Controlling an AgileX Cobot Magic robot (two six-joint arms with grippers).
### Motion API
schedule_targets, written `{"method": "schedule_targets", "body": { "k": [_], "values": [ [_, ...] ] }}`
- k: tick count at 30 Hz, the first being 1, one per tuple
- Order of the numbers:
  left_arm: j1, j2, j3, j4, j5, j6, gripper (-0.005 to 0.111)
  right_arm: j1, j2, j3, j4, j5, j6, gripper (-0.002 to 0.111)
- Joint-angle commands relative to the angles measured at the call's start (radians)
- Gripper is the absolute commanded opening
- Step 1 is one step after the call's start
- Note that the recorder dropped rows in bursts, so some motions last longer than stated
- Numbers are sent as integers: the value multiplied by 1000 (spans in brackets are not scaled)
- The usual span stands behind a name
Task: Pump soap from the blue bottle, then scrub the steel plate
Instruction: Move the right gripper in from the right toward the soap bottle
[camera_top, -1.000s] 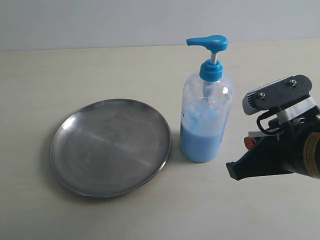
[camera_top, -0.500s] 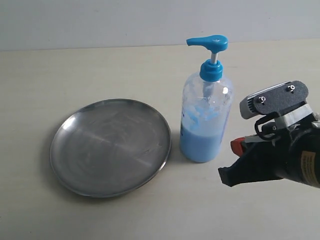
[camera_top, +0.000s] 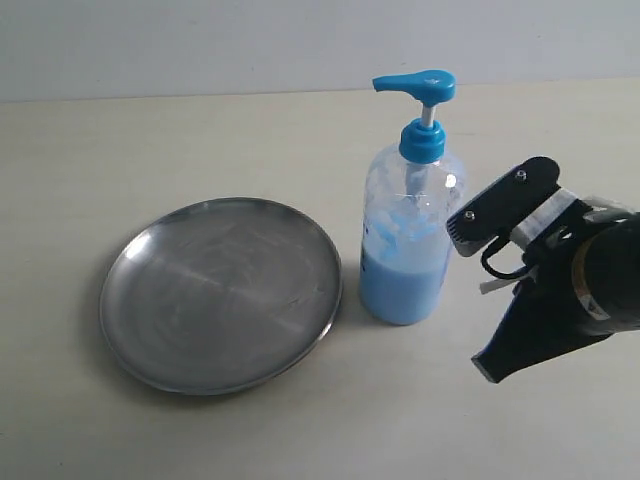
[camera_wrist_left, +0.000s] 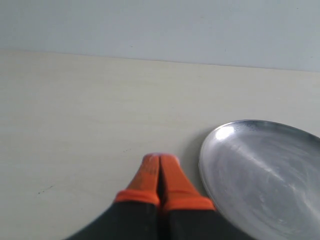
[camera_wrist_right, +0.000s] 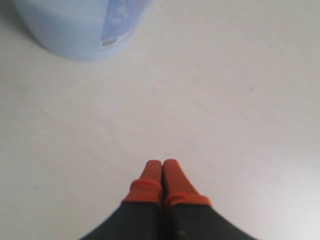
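**Both tools clenched, pump not yet pressed**

The bottle (camera_top: 410, 240) stood upright on the worktop (camera_top: 200, 140), long axis vertical. In the exterior view it was just right of the plate (camera_top: 220, 295), with its spout (camera_top: 392, 83) pointing left, toward the plate's side. My right tool (camera_wrist_right: 162, 162) was clenched empty near the bottle's base. The left tool (camera_wrist_left: 159, 157), also clenched empty, sat beside the plate's rim. I judged an off-centre push could tip the bottle. Soap (camera_top: 400, 290) might also drop onto the worktop, since the spout seemed to end short of the rim.

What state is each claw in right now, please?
Left claw: closed, holding nothing.
Right claw: closed, holding nothing.
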Motion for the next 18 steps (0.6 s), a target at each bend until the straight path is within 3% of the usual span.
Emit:
{"method": "schedule_targets", "body": {
  "k": [1, 11, 18],
  "values": [
    [4, -5, 3, -5, -8, 2, 0, 1, 14, 5, 174, -158, -66, 0],
    [4, -5, 3, -5, -8, 2, 0, 1, 14, 158, 85, -607, 132, 0],
    [4, -5, 3, -5, -8, 2, 0, 1, 14, 166, 124, -740, 32, 0]
  ]
}}
